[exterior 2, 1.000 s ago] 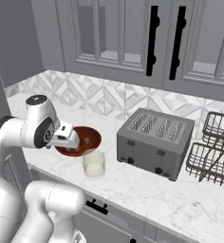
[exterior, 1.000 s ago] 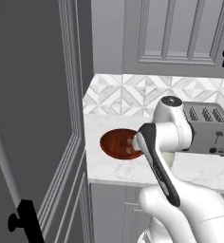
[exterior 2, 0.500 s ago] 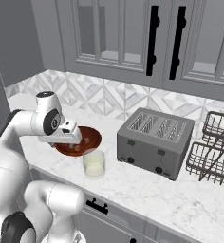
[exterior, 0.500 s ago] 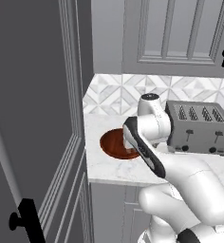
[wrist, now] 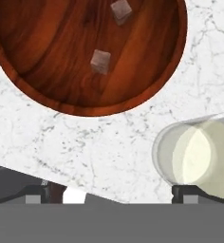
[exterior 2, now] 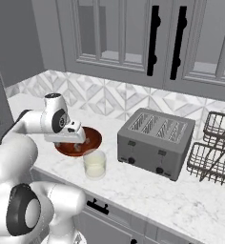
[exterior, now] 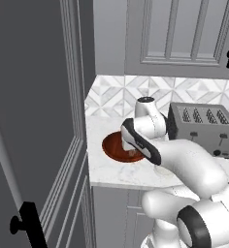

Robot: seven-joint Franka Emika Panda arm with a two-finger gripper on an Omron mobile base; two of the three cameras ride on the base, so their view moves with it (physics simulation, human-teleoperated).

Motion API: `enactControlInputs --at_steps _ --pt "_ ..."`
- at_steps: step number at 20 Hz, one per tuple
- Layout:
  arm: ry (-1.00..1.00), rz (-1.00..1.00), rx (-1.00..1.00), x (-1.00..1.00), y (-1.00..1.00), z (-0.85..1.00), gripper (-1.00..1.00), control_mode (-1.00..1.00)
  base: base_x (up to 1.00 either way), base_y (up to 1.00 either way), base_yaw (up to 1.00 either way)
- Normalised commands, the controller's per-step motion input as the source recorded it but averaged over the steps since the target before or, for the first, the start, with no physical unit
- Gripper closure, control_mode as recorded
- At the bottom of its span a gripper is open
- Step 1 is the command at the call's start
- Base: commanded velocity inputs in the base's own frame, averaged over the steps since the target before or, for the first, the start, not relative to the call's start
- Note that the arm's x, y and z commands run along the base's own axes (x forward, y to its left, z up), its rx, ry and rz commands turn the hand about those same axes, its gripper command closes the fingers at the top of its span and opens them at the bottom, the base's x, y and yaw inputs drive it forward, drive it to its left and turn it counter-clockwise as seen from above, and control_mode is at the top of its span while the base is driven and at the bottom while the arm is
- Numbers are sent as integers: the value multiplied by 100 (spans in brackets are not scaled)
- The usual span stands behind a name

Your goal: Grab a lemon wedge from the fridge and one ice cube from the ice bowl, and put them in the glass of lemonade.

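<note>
The ice bowl, round and reddish-brown, lies under my hand. Two ice cubes sit in it, one near the middle and one farther off. The glass of lemonade stands beside the bowl on the marble, with pale yellow liquid inside. My gripper is open and holds nothing; it hovers above the counter between bowl and glass. In the right base view the hand hangs over the ice bowl, just behind the glass of lemonade. The fridge fills the left. The lemon wedge is out of view.
A grey toaster stands right of the glass, and a dark wire dish rack beyond it. Panelled wall cabinets with black handles hang above the counter. The fridge side closes off the counter's left end.
The wrist has swung round and the hand has shifted a little toward the bowl, now pointing down over its near rim. The bowl, glass and base views stay put.
</note>
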Motion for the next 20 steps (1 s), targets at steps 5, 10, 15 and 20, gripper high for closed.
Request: enactControlInputs --at_steps 5,10,15,20 --pt "3 0 0 27 4 -31 -100 -100 0 0 0" --pt "3 0 0 28 9 -26 -100 -100 0 0 0" --pt "4 0 0 25 5 -25 -100 -100 0 0 0" --pt "2 0 0 25 0 -20 -100 -100 0 0 0"
